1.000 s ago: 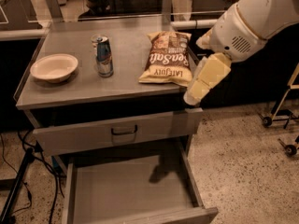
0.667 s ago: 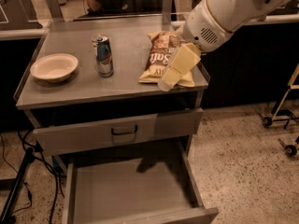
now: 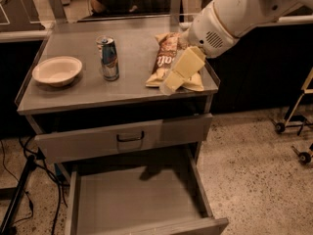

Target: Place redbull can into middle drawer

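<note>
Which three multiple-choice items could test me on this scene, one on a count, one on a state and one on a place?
1. How many things are on the table?
A. one
B. three
C. five

2. What is the state of the middle drawer?
A. shut
B. pulled open
C. taken out

3. Where is the gripper?
A. over the chip bag
B. in the middle drawer
C. under the table

Answers:
1 B, as a bowl, a can and the chip bag are there.
2 B, as its bare floor shows.
3 A, as it hangs above the chip bag's near end, to the right of the can.
</note>
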Available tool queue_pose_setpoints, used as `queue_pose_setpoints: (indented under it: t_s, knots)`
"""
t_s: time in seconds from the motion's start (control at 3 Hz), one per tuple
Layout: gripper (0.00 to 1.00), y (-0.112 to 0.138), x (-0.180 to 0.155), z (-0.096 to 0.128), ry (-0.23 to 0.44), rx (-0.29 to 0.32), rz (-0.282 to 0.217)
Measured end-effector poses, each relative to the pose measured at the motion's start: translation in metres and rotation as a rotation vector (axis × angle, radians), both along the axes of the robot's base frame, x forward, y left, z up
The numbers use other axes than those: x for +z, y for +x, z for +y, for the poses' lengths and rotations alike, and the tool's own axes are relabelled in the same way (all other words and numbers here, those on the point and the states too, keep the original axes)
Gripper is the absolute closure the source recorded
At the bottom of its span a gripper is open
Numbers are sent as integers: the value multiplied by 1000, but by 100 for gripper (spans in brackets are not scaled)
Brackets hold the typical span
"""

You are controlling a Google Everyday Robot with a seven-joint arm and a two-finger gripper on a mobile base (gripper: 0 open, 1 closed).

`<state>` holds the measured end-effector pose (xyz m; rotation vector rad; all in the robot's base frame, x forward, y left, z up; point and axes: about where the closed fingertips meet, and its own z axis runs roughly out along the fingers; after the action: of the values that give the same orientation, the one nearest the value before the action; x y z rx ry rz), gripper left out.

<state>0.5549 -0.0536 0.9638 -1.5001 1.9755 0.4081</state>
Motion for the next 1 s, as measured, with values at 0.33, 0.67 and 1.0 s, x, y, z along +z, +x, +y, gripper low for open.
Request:
queue_pose_setpoints:
  t_s: [0.33,0.67,1.0]
  knots:
    - [0,18,-4,27,96,-10,11]
    - [0,39,-9,46,150,-31,5]
    - [0,51,-16,64,181,-32,8]
